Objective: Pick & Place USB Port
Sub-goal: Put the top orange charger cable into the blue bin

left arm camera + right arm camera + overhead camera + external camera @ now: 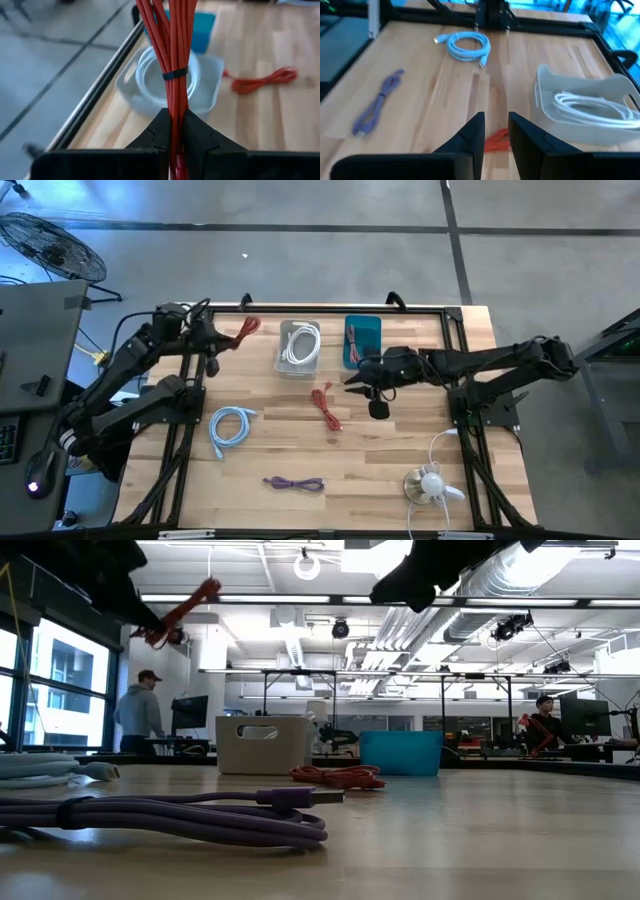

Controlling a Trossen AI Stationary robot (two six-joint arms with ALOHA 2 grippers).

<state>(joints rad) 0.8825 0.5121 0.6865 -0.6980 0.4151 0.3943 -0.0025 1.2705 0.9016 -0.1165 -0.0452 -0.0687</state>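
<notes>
No text, label, brand, number or sign can be read in any of the four views.

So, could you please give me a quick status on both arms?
Left gripper shut on red cable, held up left of white bin. Right gripper open, empty, over second red cable. Nothing blocking.
</notes>
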